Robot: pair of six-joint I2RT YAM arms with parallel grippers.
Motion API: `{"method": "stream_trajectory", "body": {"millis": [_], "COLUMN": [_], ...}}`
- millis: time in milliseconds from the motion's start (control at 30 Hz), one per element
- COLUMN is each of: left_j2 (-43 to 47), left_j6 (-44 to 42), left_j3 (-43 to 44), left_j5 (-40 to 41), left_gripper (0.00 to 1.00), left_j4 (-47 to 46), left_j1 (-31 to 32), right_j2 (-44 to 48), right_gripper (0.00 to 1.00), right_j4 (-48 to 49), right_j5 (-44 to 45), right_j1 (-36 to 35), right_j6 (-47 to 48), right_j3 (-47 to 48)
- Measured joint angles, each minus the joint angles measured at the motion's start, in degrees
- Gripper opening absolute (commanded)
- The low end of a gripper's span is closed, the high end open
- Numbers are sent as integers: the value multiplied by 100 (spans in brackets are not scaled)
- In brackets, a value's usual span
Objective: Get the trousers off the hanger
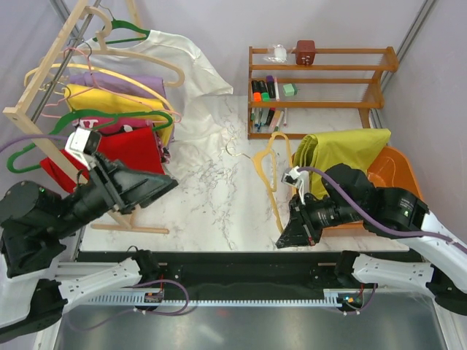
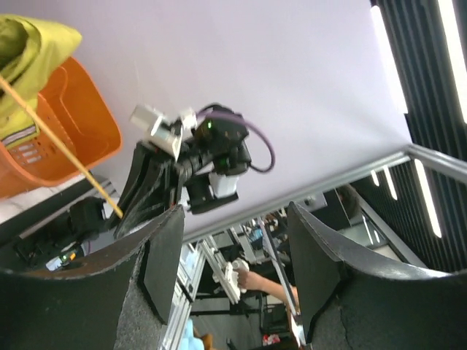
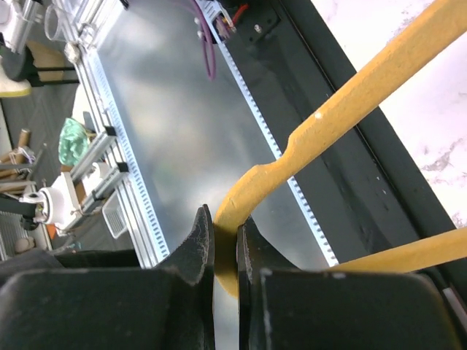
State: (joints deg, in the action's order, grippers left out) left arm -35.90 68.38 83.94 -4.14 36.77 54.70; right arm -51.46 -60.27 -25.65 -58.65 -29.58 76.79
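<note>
The pale yellow-orange hanger (image 1: pixel 275 171) lies over the marble table, its silver hook (image 1: pixel 238 151) pointing left. My right gripper (image 1: pixel 287 235) is shut on the hanger's near corner (image 3: pixel 241 204); the pads pinch the curved plastic. The lime-yellow trousers (image 1: pixel 339 149) are bunched over the orange basket (image 1: pixel 398 171), their left edge right beside the hanger's far arm. Whether they touch I cannot tell. My left gripper (image 1: pixel 172 182) hovers over the table's left side, pointing right. Its jaws (image 2: pixel 233 270) stand open with nothing between them. Its wrist view shows the trousers (image 2: pixel 29 51), basket (image 2: pixel 73 138) and hanger bar (image 2: pixel 62 142).
A wooden clothes rack (image 1: pixel 44 80) at the left carries a red garment (image 1: pixel 120 149), a golden-yellow garment (image 1: pixel 109 98), a white shirt (image 1: pixel 171 55) and green hangers (image 1: pixel 124 117). A wooden shelf (image 1: pixel 321 69) with markers stands at the back. The marble tabletop (image 1: pixel 211 182) lies between the arms.
</note>
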Motion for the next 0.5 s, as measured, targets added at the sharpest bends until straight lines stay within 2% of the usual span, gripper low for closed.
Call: {"method": "stream_trajectory", "body": {"millis": [100,233,500], "left_j2": [-643,-1250,-1729], "left_j6": [-50,-254,-575], "left_j3": [404,417,192], "left_j5": [160,431,769], "left_gripper": [66,68,70], "left_j4": [90,407,994], "left_j1": [-2,-22,-24], "right_j2": [-94,-293,-522], "right_gripper": [0,0,0], "right_j4": [-262,-570,-848], "right_j5": [15,9,-186], "right_j1": [0,0,-7], "right_j6": [192,446,844], "right_j3": [7,144,544]}}
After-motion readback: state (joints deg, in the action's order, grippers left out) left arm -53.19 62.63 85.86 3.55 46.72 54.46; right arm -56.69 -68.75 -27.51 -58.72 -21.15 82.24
